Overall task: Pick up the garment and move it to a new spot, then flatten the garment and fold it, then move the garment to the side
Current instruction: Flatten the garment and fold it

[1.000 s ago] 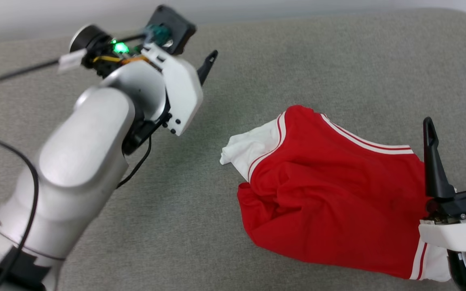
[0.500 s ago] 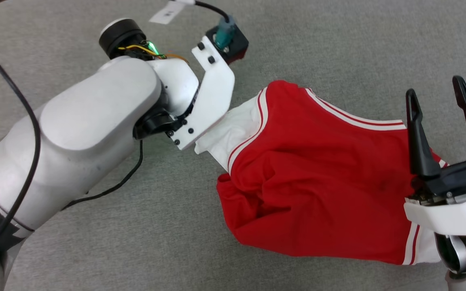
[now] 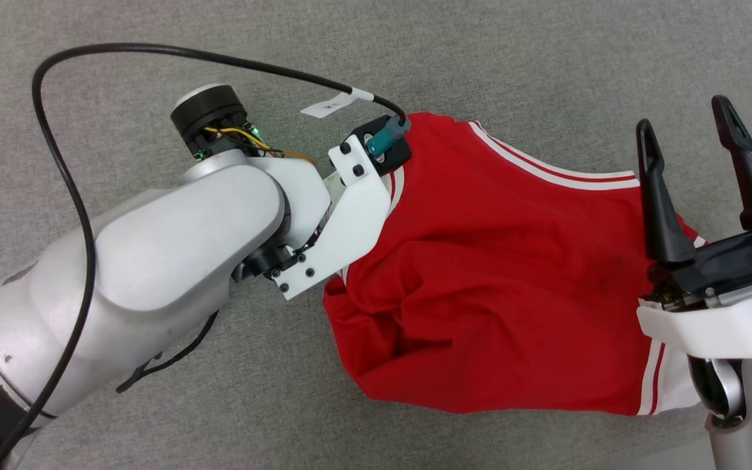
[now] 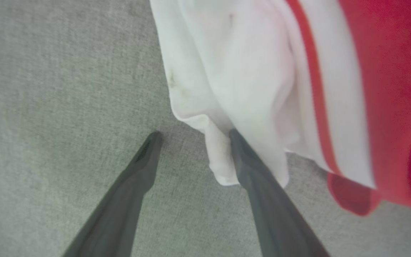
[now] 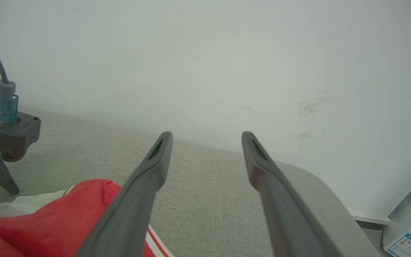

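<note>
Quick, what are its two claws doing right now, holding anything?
Left gripper: jaws open, holding nothing; one finger is at the white edge of the garment.
Right gripper: jaws open, holding nothing.

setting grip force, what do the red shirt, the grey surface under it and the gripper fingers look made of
Garment: thin soft knit, matte; it bunches into loose folds. Grey surface: woven upholstery-like cloth, fine weave showing. Fingers: dark, smooth, matte, likely hard plastic or rubber; the look leaves that open.
</note>
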### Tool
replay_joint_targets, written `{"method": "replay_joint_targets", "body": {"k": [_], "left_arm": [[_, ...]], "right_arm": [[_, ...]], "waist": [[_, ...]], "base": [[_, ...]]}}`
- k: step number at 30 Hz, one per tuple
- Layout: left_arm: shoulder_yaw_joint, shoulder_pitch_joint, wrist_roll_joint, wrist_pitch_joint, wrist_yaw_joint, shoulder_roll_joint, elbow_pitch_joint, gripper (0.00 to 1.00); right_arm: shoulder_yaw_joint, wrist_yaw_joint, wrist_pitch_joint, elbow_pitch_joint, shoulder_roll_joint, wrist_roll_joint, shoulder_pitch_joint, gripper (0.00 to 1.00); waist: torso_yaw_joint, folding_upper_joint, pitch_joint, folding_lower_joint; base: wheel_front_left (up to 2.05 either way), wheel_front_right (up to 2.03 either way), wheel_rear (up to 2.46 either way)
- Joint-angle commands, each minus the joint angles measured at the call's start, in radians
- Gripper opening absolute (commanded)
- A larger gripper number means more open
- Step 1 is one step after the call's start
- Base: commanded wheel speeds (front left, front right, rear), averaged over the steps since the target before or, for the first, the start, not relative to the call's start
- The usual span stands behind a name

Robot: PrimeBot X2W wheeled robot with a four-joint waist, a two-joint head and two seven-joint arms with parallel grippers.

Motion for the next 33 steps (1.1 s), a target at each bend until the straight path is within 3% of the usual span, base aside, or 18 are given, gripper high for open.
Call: {"method": "replay_joint_targets", "body": {"k": [1, 6, 12, 24, 29, 33], "left_arm": [[-0.048, 0.099, -0.005, 0.024, -0.007, 0.016, 0.016, 0.00], [-0.039, 0.059, 0.024, -0.065, -0.003, 0.020, 0.044, 0.00], [-0.027, -0.021, -0.018, -0.204, -0.002, 0.046, 0.090, 0.00], [-0.022, -0.033, -0.094, -0.340, -0.001, 0.242, 0.347, 0.00], [-0.012, 0.025, -0.121, -0.379, 0.023, 0.278, 0.462, 0.00], [-0.002, 0.066, -0.148, -0.415, 0.030, 0.273, 0.513, 0.00]], "right_arm": [[0.000, -0.001, -0.002, 0.004, 0.004, -0.002, -0.016, 1.00], [0.000, -0.001, -0.002, 0.013, -0.005, -0.015, -0.025, 1.00], [-0.024, -0.001, -0.002, 0.025, -0.018, -0.019, 0.015, 1.00], [-0.032, -0.001, -0.002, 0.019, -0.035, -0.014, 0.056, 1.00], [-0.033, -0.001, -0.002, 0.013, -0.039, -0.012, 0.058, 1.00], [-0.031, -0.001, -0.002, 0.018, -0.041, -0.013, 0.058, 1.00]], "waist": [[0.000, 0.0000, 0.003, 0.0000], [0.014, 0.0000, -0.013, 0.0000], [0.062, 0.0000, -0.081, 0.0000], [0.118, 0.0000, -0.126, 0.0000], [0.119, 0.0000, -0.107, 0.0000], [0.121, 0.0000, -0.102, 0.0000]], "base": [[0.00, 0.00, 0.00], [0.00, 0.00, 0.00], [0.00, 0.00, 0.00], [0.00, 0.00, 0.00], [0.00, 0.00, 0.00], [0.00, 0.00, 0.00]]}}
